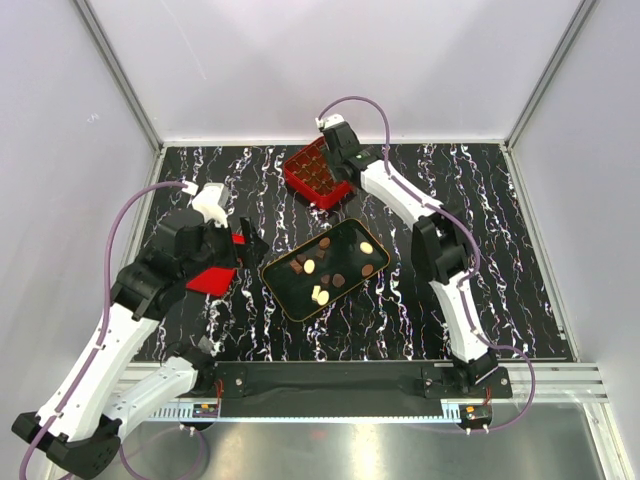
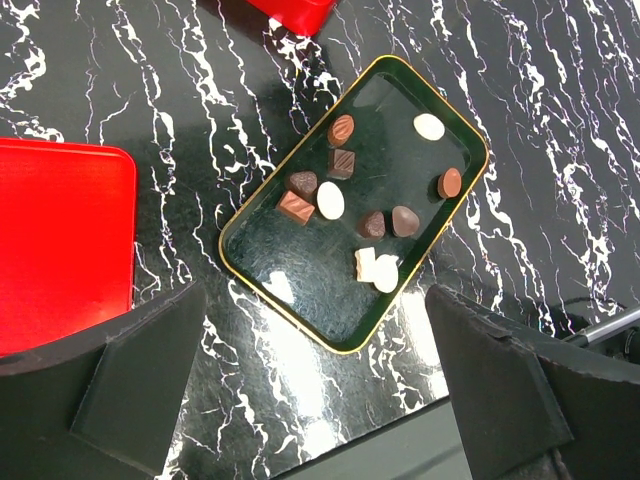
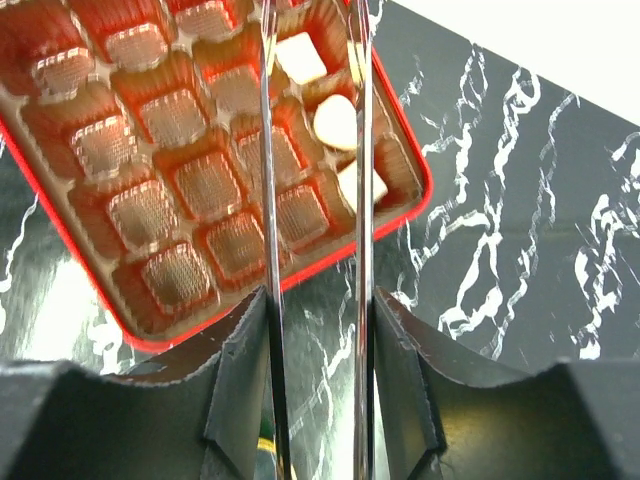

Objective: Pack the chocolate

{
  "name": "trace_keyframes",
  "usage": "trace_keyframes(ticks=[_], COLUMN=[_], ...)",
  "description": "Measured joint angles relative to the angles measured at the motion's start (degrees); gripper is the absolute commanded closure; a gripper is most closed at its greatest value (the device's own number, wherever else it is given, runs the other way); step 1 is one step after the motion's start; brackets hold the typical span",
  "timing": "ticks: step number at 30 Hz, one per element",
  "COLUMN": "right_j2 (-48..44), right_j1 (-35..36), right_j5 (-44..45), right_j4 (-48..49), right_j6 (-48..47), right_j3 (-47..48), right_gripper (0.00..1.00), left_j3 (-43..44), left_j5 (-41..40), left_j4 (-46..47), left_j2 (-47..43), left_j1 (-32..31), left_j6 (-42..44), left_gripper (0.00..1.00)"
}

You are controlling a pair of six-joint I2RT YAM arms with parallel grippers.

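Note:
Several chocolate pieces (image 2: 331, 200), dark brown and cream-white, lie loose in the black gold-rimmed tray (image 2: 262, 273) at mid-table. The red gridded box (image 3: 120, 300) stands at the back; three white pieces (image 3: 337, 122) sit in cells along its right side, and the other cells in view hold nothing. My right gripper (image 3: 318, 300) hovers over the box's right part, shut on metal tongs (image 3: 364, 150) whose two blades stand apart on either side of one white piece. My left gripper (image 2: 312, 300) hangs open high above the table just left of the tray, with nothing between its fingers (image 2: 130, 380).
A flat red lid (image 2: 60, 240) lies left of the tray, under the left arm (image 1: 150, 280). The right arm (image 1: 440, 250) stretches along the tray's right side to the box (image 1: 315, 172). The table's near edge (image 2: 400, 440) is just below the tray.

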Motion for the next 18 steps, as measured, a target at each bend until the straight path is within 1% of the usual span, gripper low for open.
trace_keyframes(ticks=[2, 4, 8, 10, 13, 18], right_j2=[-2.6, -7.0, -21.1, -28.7, -37.9, -47.1], right_j1=[0.0, 0.2, 1.7, 3.8, 8.2, 13.4], right_j5=[-0.3, -1.4, -3.9, -5.2, -8.9, -15.9], right_j4=[-0.9, -1.0, -2.4, -3.0, -4.4, -7.6], right_j6=[0.2, 0.5, 0.6, 0.7, 1.1, 1.6], right_j3=[-2.4, -7.2, -22.1, -29.6, -37.9, -47.4], right_gripper=[0.52, 0.52, 0.52, 0.51, 0.51, 0.5], left_j3=[0.3, 0.5, 0.5, 0.5, 0.5, 0.5], left_j5=[0.0, 0.0, -0.7, -0.7, -0.7, -0.7], left_j4=[-0.2, -0.1, -0.3, -0.7, -0.8, -1.0], left_j2=[-0.3, -0.9, -2.4, -2.8, -3.1, -3.0], left_j1=[0.0, 0.0, 0.0, 0.0, 0.0, 0.0], left_j6=[0.2, 0.5, 0.8, 0.8, 0.8, 0.7], left_gripper=[0.01, 0.01, 0.01, 0.01, 0.01, 0.01])
